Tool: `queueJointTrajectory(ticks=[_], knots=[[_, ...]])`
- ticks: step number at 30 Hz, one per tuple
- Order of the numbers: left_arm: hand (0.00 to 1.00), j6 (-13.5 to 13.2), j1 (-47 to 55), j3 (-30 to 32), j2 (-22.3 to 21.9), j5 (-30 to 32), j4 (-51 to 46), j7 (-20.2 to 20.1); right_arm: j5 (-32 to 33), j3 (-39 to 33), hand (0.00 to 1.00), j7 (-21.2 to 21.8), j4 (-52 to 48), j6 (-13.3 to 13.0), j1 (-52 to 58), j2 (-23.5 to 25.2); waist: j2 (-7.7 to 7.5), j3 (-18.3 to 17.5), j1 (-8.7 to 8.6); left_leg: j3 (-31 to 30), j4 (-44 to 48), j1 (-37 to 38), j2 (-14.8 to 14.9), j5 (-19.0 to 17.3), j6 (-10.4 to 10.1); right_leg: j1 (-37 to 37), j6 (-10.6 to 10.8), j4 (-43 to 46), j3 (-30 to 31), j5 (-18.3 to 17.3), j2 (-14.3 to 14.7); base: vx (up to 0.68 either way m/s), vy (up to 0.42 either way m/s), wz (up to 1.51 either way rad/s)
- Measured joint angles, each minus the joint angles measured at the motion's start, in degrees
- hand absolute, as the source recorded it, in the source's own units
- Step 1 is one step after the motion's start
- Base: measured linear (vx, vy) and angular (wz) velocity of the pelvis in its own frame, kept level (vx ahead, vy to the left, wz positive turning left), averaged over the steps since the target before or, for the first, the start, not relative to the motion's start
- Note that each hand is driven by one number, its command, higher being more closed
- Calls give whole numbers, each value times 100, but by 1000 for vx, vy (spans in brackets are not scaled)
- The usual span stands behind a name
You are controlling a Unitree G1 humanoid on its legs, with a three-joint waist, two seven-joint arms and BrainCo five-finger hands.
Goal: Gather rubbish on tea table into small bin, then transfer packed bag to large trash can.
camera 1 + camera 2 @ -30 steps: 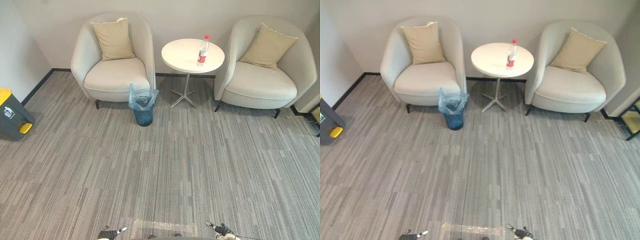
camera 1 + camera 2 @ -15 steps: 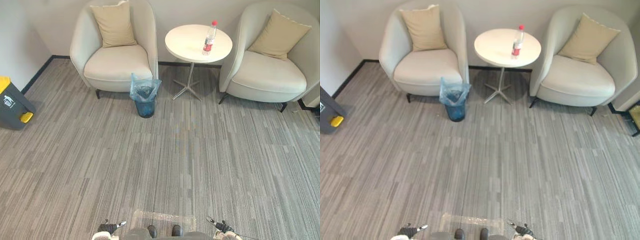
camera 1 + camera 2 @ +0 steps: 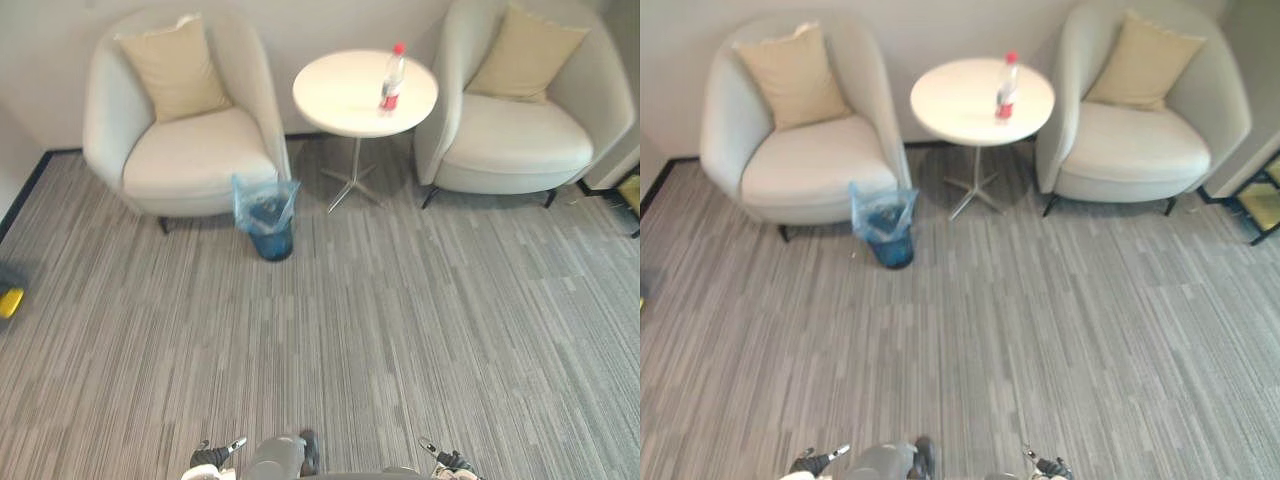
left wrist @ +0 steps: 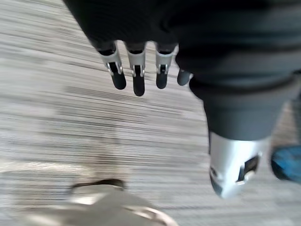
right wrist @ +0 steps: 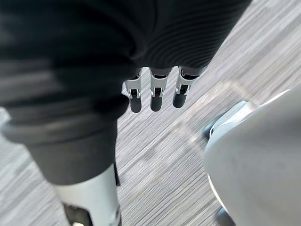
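Left hand [image 4: 136,77] and right hand [image 5: 155,95] hang straight-fingered, empty, far from the bottle [image 3: 391,78] on the table [image 3: 340,97].

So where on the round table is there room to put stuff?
Most of the table is bare: everything left of and in front of the bottle. It is tight on the floor where the bin sits beside the left chair.

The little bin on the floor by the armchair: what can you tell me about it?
The small bin is a dark blue tub, upright on the grey striped carpet. A see-through blue plastic bag lines it, its loose edges standing up above the rim. It stands by the front corner of the left armchair, to the left of the round white table. Its contents are too small to tell.
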Motion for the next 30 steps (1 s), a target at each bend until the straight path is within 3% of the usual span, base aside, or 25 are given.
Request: queueJointTrajectory(ticks=[2,4,5,7,8,9,10,11,12,14,15,16,17,19,22,24,25,26,27,30], knots=[[0,14,-101,1,-5,-116,9,2,4,28,0,13,-143,4,42,12,23,33,-55,-4,-212,455,18,-73,-38,-597,-119,1168,-401,42,-78,367,61,-17],[0,20,-241,3,-116,-216,17,4,0,57,0,17,-343,-30,54,16,109,81,-98,-8,-604,1013,90,-73,-41,-1135,-493,1369,-1078,-118,-307,352,-23,-1],[0,11,-353,-2,-320,-222,59,-1,-2,50,0,22,-361,-41,-5,11,133,110,-132,-33,-789,1381,215,-72,-43,-1341,-725,661,-1605,-228,-451,481,-122,26],[0,-6,-389,-10,-402,-212,82,-7,-4,55,0,33,-342,-44,-24,13,137,113,-190,-171,-861,1650,381,-72,-43,-1394,-902,-701,-1915,-2,-442,426,-179,35],[0,-10,-369,-11,-396,-211,115,-7,-9,54,0,33,-274,-50,-44,19,95,90,-200,-340,-916,1782,350,-71,-46,-1351,-985,-1548,-1777,498,-336,395,-241,32],[0,-15,-340,11,-314,-209,123,-7,-12,55,0,37,-136,-52,-47,49,-89,41,-203,-631,-914,1865,206,-78,-72,-1367,-1185,-2116,-1507,1269,-304,435,-274,23],[0,-10,-376,43,-357,-199,196,-6,5,14,0,76,-99,-51,-105,36,-39,56,-204,-847,-893,1971,239,-132,-180,-1375,-1065,-1932,-1507,1097,-254,446,-282,-2],[0,6,-324,145,-489,-199,302,-10,-64,25,0,83,-30,-42,-188,-122,252,-16,-187,-1034,-803,1946,487,-71,-316,-1346,-1176,-1886,-1573,965,-87,421,-268,-16],[0,-1,-290,212,-576,-207,279,-8,-133,38,0,102,-20,-34,-190,-157,322,-58,-187,-1099,-700,1892,536,-25,-396,-1321,-1164,-1952,-1601,877,-44,400,-245,-10],[0,4,-323,241,-719,-188,237,-17,-185,-4,0,112,-25,-29,-215,-227,509,-38,-210,-1304,390,1427,747,163,-698,-973,-1249,-2219,-1809,653,130,398,-251,21],[0,2,-330,266,-719,-190,188,-13,-181,2,0,101,-22,-20,-203,-226,474,-8,-241,-1400,1093,1122,810,319,-872,-820,-1259,-2312,-1873,560,149,455,-299,41],[0,1,-330,299,-708,-190,65,-9,-175,37,0,72,-46,-16,-169,-216,464,95,-236,-1468,2459,533,970,898,-1010,-412,-1306,-2502,-1920,442,222,395,-255,29],[0,-6,-308,314,-686,-196,-6,-10,-167,97,0,37,-44,-5,-168,-221,463,132,-156,-1362,3392,96,1114,799,-1024,-72,-1387,-2663,-1948,333,302,299,-177,19],[0,-23,-317,281,-590,-202,-176,-9,-154,204,0,0,12,23,-165,-206,367,183,-55,-1130,3957,-593,1163,442,-930,445,-1427,-3003,-2046,238,315,274,-109,2],[0,-61,-329,91,-551,-204,-299,-13,-152,211,0,-33,106,28,-222,-163,283,198,-29,-564,2908,-1180,1070,167,-728,935,-1258,-3488,-2111,261,301,310,-37,3],[0,-64,-325,-16,-538,-195,-274,-11,-156,159,0,-41,121,29,-242,-154,307,191,-22,-367,431,-1137,672,519,-691,1278,-1087,-3808,-2092,175,284,435,86,-5],[0,-64,-326,-19,-537,-201,-256,-11,-156,146,0,-41,140,28,-247,-153,308,190,-12,-384,-97,-1088,592,767,-636,1372,-1039,-3878,-2067,142,296,470,151,-26],[0,-71,-346,-19,-493,-185,-250,-13,-159,94,0,-43,248,34,-282,-143,182,152,77,-403,-368,-920,422,1292,-353,1540,-936,-4019,-1895,83,236,515,145,-26],[0,-65,-380,-34,-377,-157,-191,-18,-175,57,0,-29,338,32,-284,-44,21,68,87,-327,-449,-826,242,1161,-226,1651,-885,-4081,-1800,86,84,531,128,-25],[0,-47,-451,-85,-287,-144,-13,-22,-233,48,0,10,318,29,-289,63,-102,40,90,-138,-326,-524,80,826,-10,1508,-881,-3240,-1356,90,-145,542,138,-13]])
